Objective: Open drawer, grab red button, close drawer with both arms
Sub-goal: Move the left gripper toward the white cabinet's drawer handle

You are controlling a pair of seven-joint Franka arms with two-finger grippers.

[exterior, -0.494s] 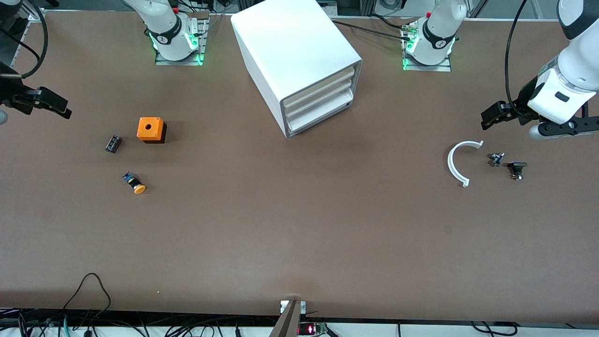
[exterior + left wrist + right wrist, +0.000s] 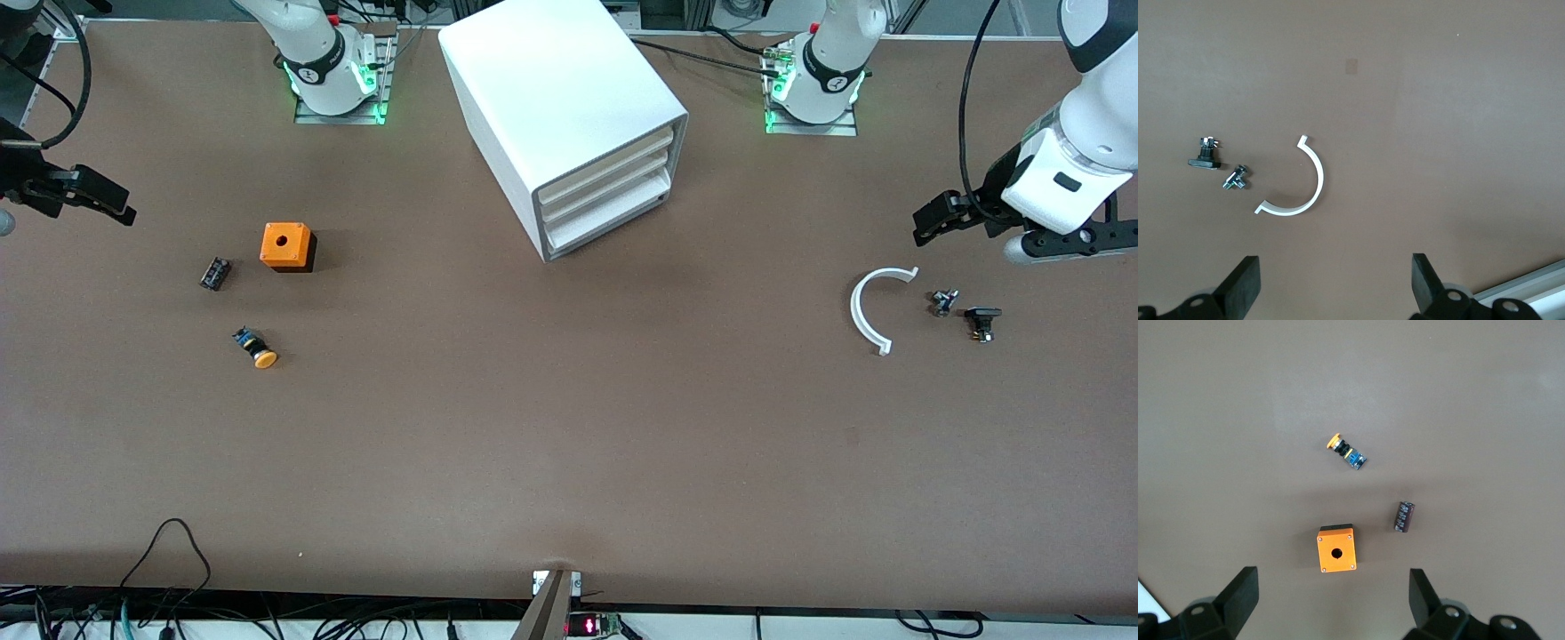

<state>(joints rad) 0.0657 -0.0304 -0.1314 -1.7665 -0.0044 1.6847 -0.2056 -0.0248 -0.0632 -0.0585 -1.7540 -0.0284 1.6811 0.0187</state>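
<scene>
A brown bench carries a white cabinet (drawers shut), an orange cube, an orange-capped button, a dark cylinder, a white arc and two small fittings.

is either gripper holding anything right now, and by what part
Nothing is held. The left gripper is open above the white curved piece; the right gripper is open above the orange cube.
</scene>
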